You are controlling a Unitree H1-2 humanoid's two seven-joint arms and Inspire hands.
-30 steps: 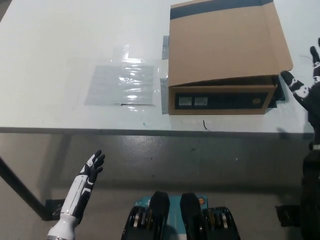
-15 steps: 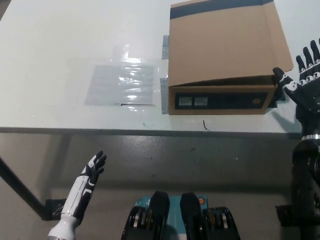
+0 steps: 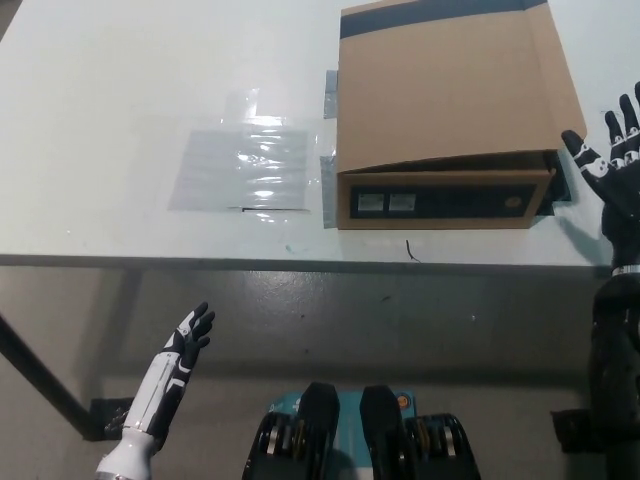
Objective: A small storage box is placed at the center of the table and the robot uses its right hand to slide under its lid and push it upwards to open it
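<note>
One cardboard box (image 3: 450, 120) sits on the white counter (image 3: 120, 100), toward its right side and close to the near edge, with its brown lid (image 3: 450, 90) down but slightly bowed, so a dark slit shows under the lid's near edge above the front panel. That gap looks like the natural place for fingers to slide in and lift. A clear plastic sheet (image 3: 243, 165) lies flat on the counter just left of the box, apart from the work.

The black right robot hand (image 3: 615, 165) is raised at the far right of the view, just beside the box's near right corner, fingers spread apart and holding nothing. It seems placed there to come in at the corner, where the lid edge is easiest to reach from the side. The white left robot hand (image 3: 185, 345) rests low at the near left, below the counter edge, fingers loosely apart and empty.

Compared with half a second ago, the right robot hand has drawn a little to the right, away from the box corner it was nearly touching. The box, lid and plastic sheet lie as they did, and the left robot hand has barely changed. The lid is not yet lifted.
</note>
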